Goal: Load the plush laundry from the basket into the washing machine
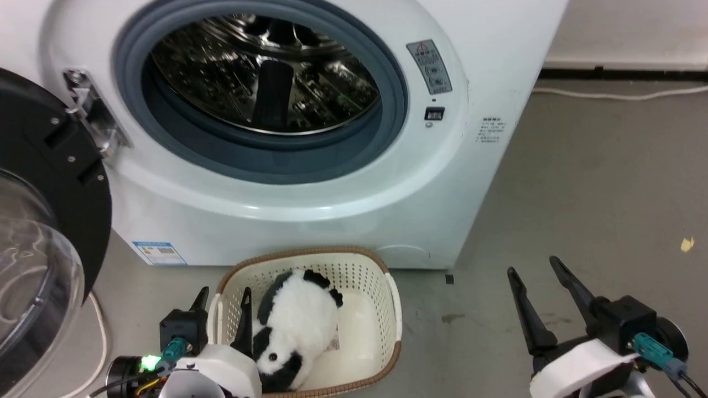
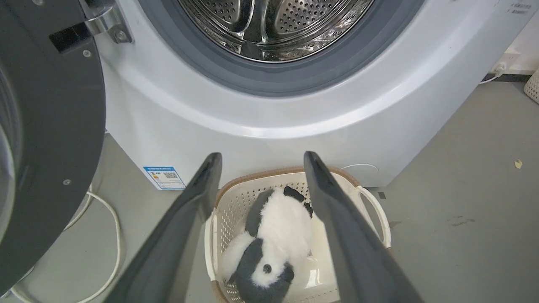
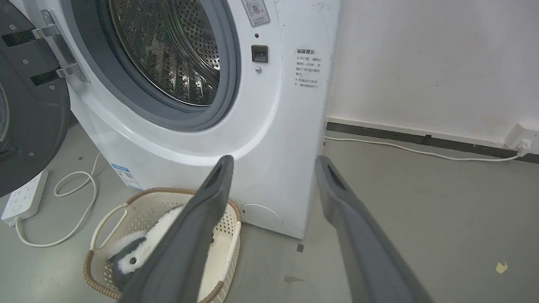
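The panda plush (image 1: 296, 326) lies in the cream basket (image 1: 381, 287) on the floor in front of the white washing machine (image 1: 343, 204), whose steel drum (image 1: 260, 77) stands exposed and whose door (image 1: 50, 221) hangs open at the left. My left gripper (image 1: 221, 296) is open above the basket's left rim, with nothing between its fingers. The left wrist view has the panda (image 2: 278, 227) and basket (image 2: 236, 198) between the open gripper (image 2: 260, 162). My right gripper (image 1: 534, 271) is open over bare floor, right of the basket. The right wrist view shows the panda (image 3: 147, 244) at lower left.
A white power strip (image 3: 23, 198) and looped cable (image 3: 76, 210) lie on the floor left of the washer, under the open door. Another white cable (image 3: 421, 149) runs along the wall to a socket at the right. Grey floor (image 1: 608, 193) spreads right of the machine.
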